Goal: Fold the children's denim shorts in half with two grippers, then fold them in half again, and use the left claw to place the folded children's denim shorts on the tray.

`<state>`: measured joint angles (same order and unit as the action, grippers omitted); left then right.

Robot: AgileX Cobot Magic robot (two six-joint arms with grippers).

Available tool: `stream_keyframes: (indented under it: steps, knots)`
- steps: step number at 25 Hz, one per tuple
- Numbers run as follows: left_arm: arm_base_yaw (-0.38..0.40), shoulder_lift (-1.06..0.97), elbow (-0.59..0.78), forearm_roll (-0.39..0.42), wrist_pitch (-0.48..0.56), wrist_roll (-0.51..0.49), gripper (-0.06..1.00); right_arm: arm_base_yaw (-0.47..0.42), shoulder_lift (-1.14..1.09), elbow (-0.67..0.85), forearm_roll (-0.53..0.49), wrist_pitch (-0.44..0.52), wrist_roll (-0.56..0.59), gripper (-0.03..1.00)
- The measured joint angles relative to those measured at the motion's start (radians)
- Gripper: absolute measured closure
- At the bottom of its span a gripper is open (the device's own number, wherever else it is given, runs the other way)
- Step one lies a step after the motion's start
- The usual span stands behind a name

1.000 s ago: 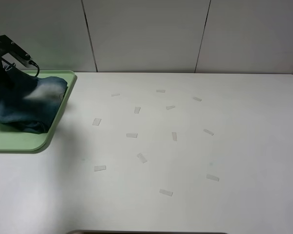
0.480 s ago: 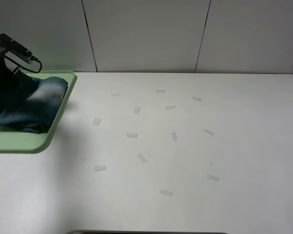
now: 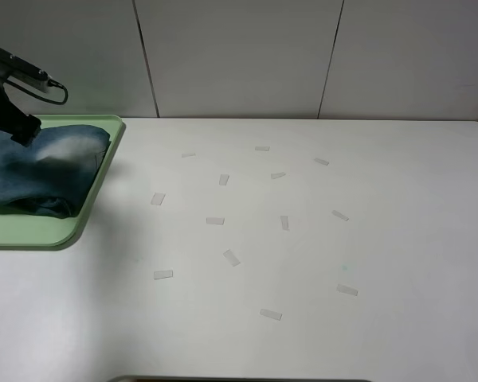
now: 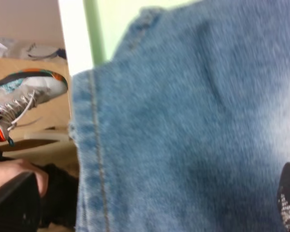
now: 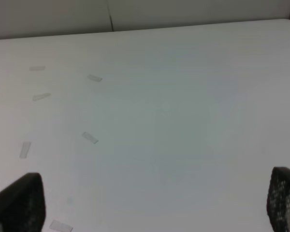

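Observation:
The children's denim shorts lie folded on the pale-green tray at the far left of the table. My left gripper hangs just above their far left part, open and holding nothing. In the left wrist view the denim fills the space under the wide-apart fingers of the left gripper, with a strip of the tray beside its hemmed edge. My right gripper is open and empty over bare white table; it is out of the exterior high view.
Several small pale tape strips are scattered over the middle of the white table. A panelled wall stands behind. Past the table's left edge a sneaker lies on the floor.
My left gripper has let go of the shorts. The shorts have settled flat on the tray.

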<state>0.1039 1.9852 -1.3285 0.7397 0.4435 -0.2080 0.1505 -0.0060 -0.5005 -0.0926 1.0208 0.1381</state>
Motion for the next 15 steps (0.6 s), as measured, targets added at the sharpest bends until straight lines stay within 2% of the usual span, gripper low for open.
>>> stream_keyframes:
  steps: [3,6,11,15]
  knots:
    - [0.0,-0.056,0.0,-0.002,-0.025,-0.042,-0.03,0.0,0.0,0.0,0.0,0.0,0.0,0.27]
    - [0.0,-0.14,0.0,-0.039,-0.029,-0.075,-0.03,0.0,0.0,0.0,0.0,0.0,0.0,0.27]
    - [0.0,-0.32,0.0,-0.176,-0.028,-0.06,-0.03,0.0,0.0,0.0,0.0,0.0,0.0,0.27]
    - [0.0,-0.472,0.049,-0.326,-0.03,0.024,-0.03,0.0,0.0,0.0,0.0,0.0,0.0,0.27]
